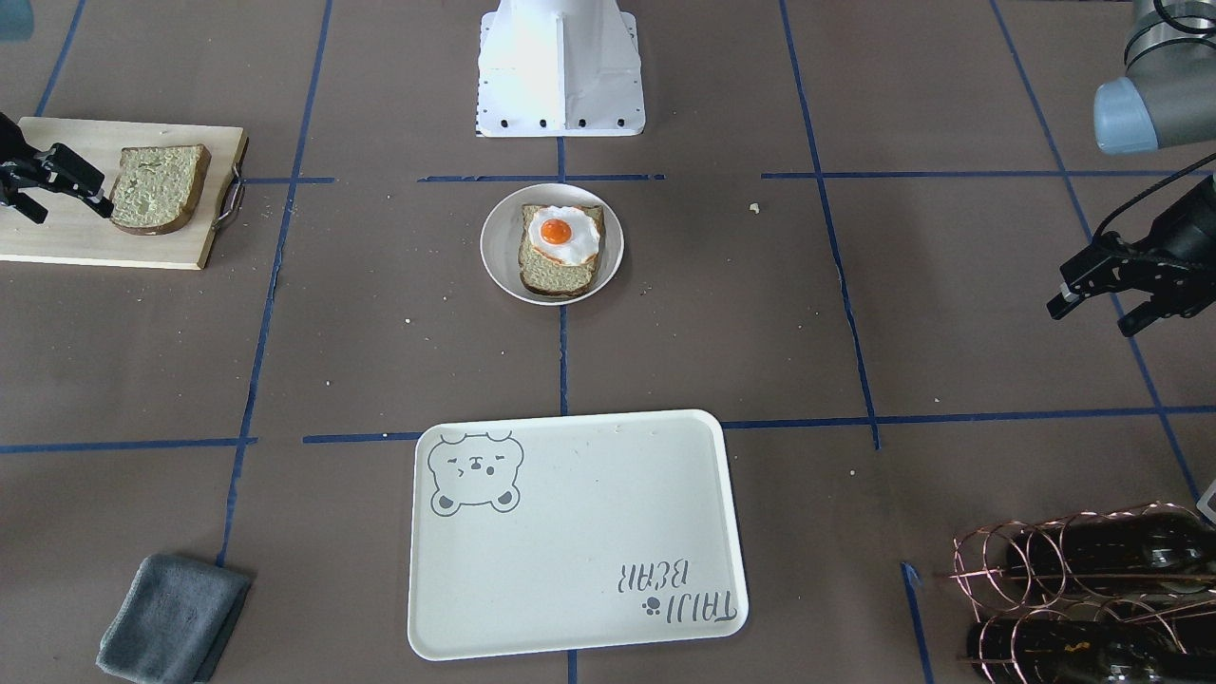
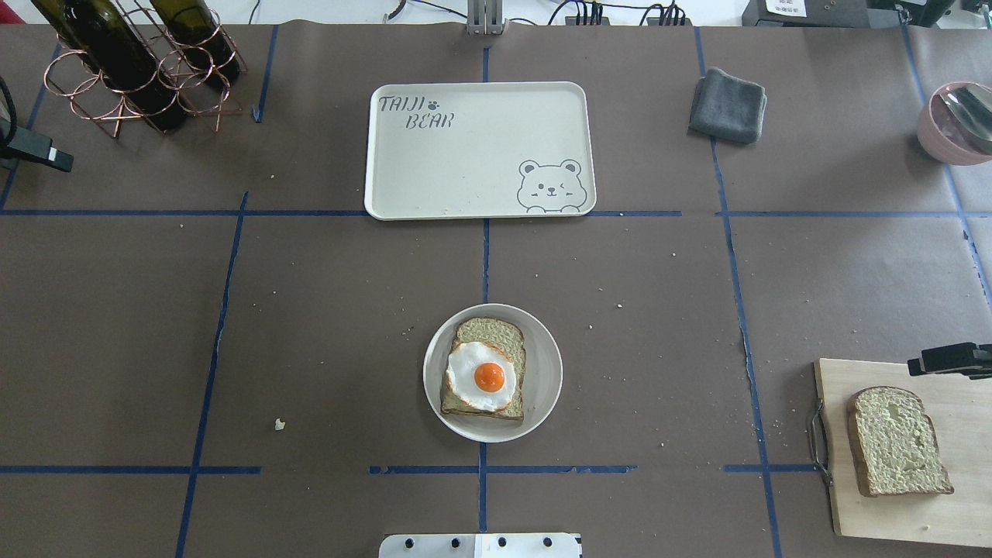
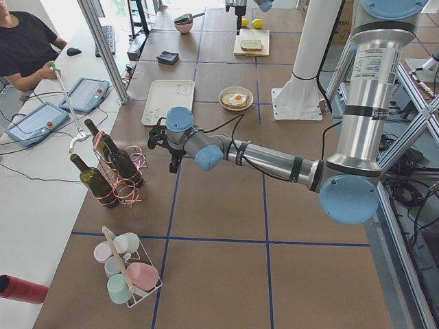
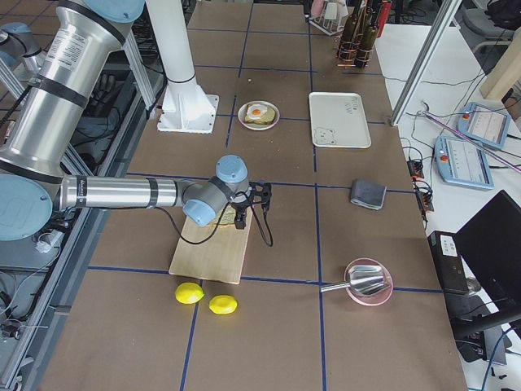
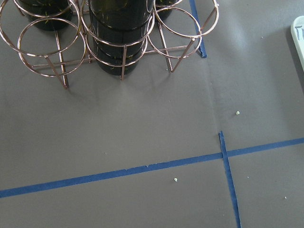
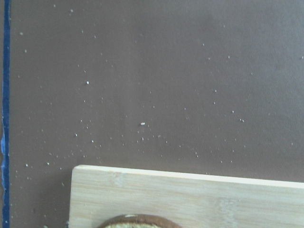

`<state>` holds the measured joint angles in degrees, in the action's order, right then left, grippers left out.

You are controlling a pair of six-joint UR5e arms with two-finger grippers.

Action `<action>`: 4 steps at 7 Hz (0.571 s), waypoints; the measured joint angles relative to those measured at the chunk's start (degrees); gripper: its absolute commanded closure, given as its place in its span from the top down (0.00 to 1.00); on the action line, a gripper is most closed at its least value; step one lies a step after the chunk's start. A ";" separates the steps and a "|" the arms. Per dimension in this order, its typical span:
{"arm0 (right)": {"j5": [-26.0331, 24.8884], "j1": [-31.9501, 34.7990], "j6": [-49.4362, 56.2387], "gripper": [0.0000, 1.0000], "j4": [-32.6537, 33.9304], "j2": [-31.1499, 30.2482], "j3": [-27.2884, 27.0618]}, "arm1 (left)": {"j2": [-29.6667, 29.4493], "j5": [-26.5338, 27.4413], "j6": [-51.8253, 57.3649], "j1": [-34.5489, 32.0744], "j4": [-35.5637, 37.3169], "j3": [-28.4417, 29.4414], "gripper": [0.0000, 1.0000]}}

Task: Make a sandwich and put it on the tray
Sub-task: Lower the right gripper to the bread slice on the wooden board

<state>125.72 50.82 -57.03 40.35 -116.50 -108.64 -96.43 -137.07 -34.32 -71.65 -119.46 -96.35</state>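
One bread slice [image 1: 559, 274] lies on a small round plate [image 1: 499, 255] at the table's middle, with the fried egg [image 1: 563, 235] on top. The second slice [image 1: 157, 187] lies on the wooden cutting board [image 1: 85, 237]; it also shows in the overhead view [image 2: 899, 440]. The cream bear tray [image 1: 570, 532] holds nothing. My right gripper [image 1: 74, 201] is open and hovers over the board, close beside the second slice without touching it. My left gripper [image 1: 1090, 318] is open and holds nothing, above the table near the bottle rack.
A copper rack with wine bottles [image 2: 139, 62] stands at the far left corner. A folded grey cloth [image 2: 727, 105] lies right of the tray. A pink bowl with a spoon [image 2: 957, 120] sits at the far right. Two lemons [image 4: 203, 298] lie beyond the board.
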 measured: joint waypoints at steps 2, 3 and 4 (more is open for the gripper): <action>-2.36 -6.13 -5.21 1.00 -5.66 -3.80 -0.27 | 0.21 -0.03 -0.10 0.02 -0.08 -0.37 1.00; -5.24 -9.83 -7.48 1.00 -6.76 -4.41 -0.11 | 0.32 -0.03 -0.08 0.02 -0.11 -0.46 1.00; -6.80 -11.87 -8.55 1.00 -7.18 -4.71 0.22 | 0.40 -0.04 -0.04 0.02 -0.11 -0.46 1.00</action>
<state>118.92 38.94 -65.58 33.17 -121.22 -108.42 -96.03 -137.11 -34.36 -71.63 -119.57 -96.81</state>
